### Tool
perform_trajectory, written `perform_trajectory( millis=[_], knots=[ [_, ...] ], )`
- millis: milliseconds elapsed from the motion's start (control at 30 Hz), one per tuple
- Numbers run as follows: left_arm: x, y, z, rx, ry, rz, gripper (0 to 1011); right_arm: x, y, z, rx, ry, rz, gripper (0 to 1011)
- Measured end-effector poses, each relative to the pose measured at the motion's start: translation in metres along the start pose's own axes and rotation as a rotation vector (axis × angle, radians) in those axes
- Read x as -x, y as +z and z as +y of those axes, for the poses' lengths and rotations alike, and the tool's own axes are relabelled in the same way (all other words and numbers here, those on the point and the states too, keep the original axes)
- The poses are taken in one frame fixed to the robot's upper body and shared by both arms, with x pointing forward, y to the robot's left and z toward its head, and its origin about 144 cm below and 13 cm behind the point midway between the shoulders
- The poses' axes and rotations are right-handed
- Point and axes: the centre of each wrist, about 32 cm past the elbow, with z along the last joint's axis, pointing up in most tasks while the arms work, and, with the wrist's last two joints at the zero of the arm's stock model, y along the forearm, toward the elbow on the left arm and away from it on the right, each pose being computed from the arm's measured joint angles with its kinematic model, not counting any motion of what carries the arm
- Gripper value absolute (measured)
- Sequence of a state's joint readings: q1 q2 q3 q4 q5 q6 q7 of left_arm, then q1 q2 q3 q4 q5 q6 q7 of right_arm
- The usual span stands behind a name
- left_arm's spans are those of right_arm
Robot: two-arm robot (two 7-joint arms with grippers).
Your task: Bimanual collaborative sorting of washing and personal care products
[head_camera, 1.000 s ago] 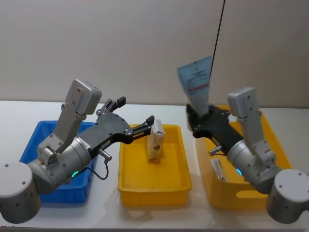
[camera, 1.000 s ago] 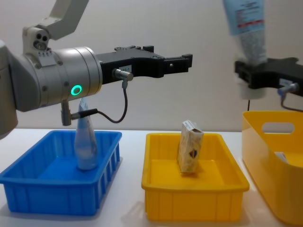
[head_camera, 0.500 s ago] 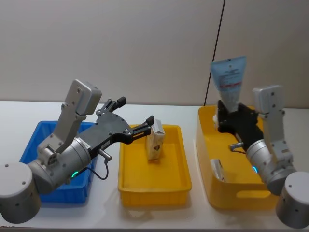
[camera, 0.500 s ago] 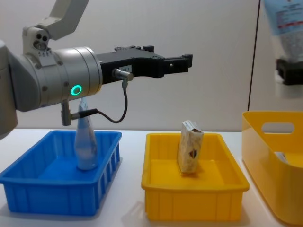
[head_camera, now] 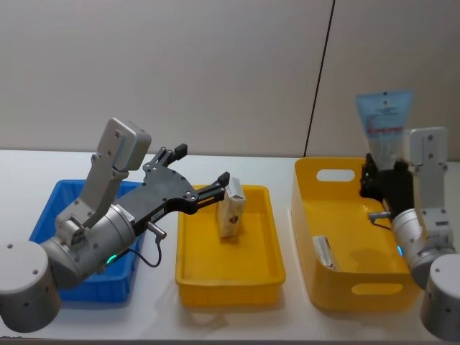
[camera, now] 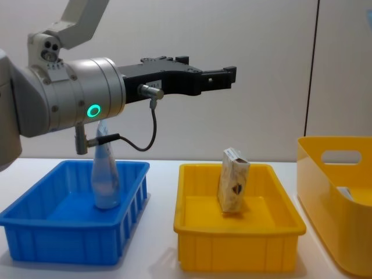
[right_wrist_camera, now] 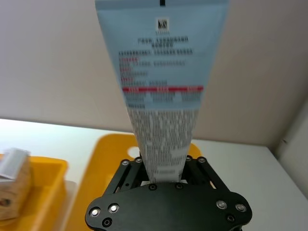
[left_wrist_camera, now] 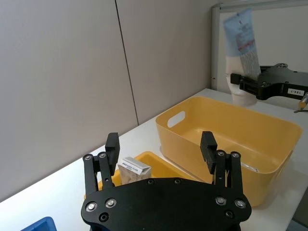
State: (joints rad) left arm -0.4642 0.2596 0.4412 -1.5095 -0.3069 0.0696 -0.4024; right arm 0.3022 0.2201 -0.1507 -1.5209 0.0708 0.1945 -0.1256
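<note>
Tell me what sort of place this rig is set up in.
Probably a lab or test room: a bare white table before plain wall panels, colour-coded sorting bins such as the blue bin, and a right gripper holding a pale-blue tube upright.

Tube [right_wrist_camera: 161,91] in the right claw [right_wrist_camera: 161,175]: lower end was hidden between the fingers, crimped top cut off at the frame edge. Second tube [camera: 106,177] behind the left arm, top hidden. Flat item [head_camera: 323,253] in the big yellow bin [head_camera: 338,291] below the right claw, too small to identify.
</note>
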Motion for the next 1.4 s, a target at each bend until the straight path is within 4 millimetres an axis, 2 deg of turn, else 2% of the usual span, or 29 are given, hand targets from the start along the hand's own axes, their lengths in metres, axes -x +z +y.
perform_trajectory(
  millis=[233, 300, 367, 533, 600, 633, 800, 1400],
  knots=[
    [0.000, 0.000, 0.000, 0.000, 0.000, 0.000, 1001, -0.003, -0.003, 0.004, 0.073, -0.092, -0.017, 492],
    [0.000, 0.000, 0.000, 0.000, 0.000, 0.000, 1001, -0.004, -0.003, 0.005, 0.084, -0.102, -0.021, 534],
    [0.000, 0.000, 0.000, 0.000, 0.000, 0.000, 1001, -0.004, -0.003, 0.006, 0.092, -0.108, -0.024, 640],
    [0.000, 0.000, 0.000, 0.000, 0.000, 0.000, 1002, -0.004, -0.005, 0.008, 0.106, -0.111, -0.031, 784],
    [0.000, 0.000, 0.000, 0.000, 0.000, 0.000, 1001, -0.004, -0.005, 0.009, 0.107, -0.110, -0.032, 810],
    [0.000, 0.000, 0.000, 0.000, 0.000, 0.000, 1001, -0.003, -0.005, 0.010, 0.108, -0.106, -0.033, 872],
    [0.000, 0.000, 0.000, 0.000, 0.000, 0.000, 1001, -0.002, -0.005, 0.011, 0.104, -0.093, -0.036, 996],
    [0.000, 0.000, 0.000, 0.000, 0.000, 0.000, 1001, 0.003, -0.001, 0.012, 0.074, -0.044, -0.036, 1004]
  ],
)
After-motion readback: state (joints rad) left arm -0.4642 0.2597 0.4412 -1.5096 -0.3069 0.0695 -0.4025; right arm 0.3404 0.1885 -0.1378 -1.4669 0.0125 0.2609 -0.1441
